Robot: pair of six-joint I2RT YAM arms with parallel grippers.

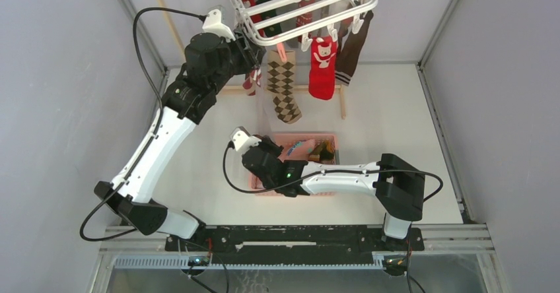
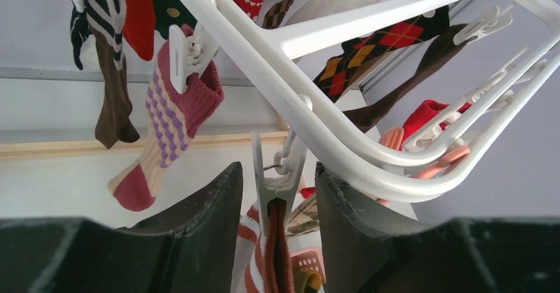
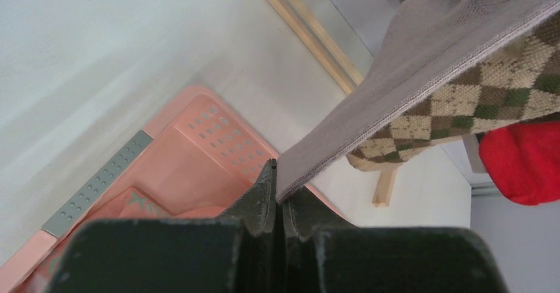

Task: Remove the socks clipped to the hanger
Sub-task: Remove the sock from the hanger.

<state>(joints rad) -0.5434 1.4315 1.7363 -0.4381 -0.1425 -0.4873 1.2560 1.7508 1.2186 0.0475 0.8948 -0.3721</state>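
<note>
Above the white surface (image 1: 396, 108), the left tool (image 2: 277, 171) straddles a white plastic clip (image 2: 267, 187), open, while the right tool (image 3: 277, 174) pinches a grey fabric sock (image 3: 429, 49).

A pink slatted basket (image 1: 335, 149) sits on the white table (image 1: 396, 108), before a wooden pole rack (image 1: 167, 19).

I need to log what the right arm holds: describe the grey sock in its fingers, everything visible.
The grey sock is thin, smooth beige-grey knit with a stitched hem along its lower edge. Pulled taut, it slants from upper right down to the right gripper, whose shut fingers pinch its lower end. It crosses in front of the brown argyle sock, with the pink basket below. Its upper end leaves the wrist view.
</note>
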